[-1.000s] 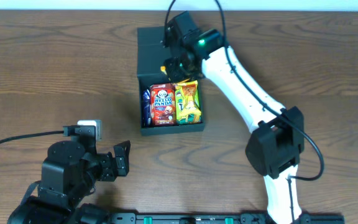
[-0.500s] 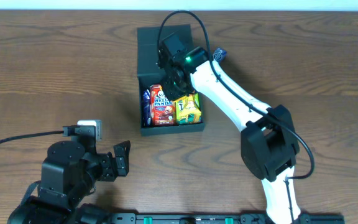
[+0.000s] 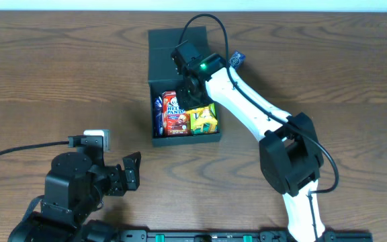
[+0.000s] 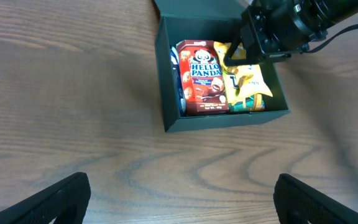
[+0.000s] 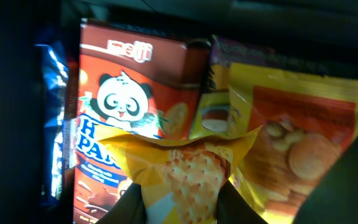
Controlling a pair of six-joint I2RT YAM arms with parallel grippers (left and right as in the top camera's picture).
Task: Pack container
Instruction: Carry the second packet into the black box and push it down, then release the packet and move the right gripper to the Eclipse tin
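Container [image 3: 187, 140] sits open toward twelve o'clock on the bench [image 3: 59, 81], its one flap lid [image 3: 163, 54] at its twelve o'clock edge. Inside are at least five snacks: one blue packet [image 3: 158, 111] at nine, one red Hello Panda box [image 3: 175, 113], the front yellow packet [image 5: 185, 174] pinched by the right claw [image 5: 180, 202], and the rear yellow packet [image 5: 297, 137] at three, with a green packet under the yellow ones. Left claw [image 4: 182, 199] gapes empty at seven o'clock.

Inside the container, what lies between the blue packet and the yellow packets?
The red Hello Panda box lies there in the container, as the left wrist view shows.
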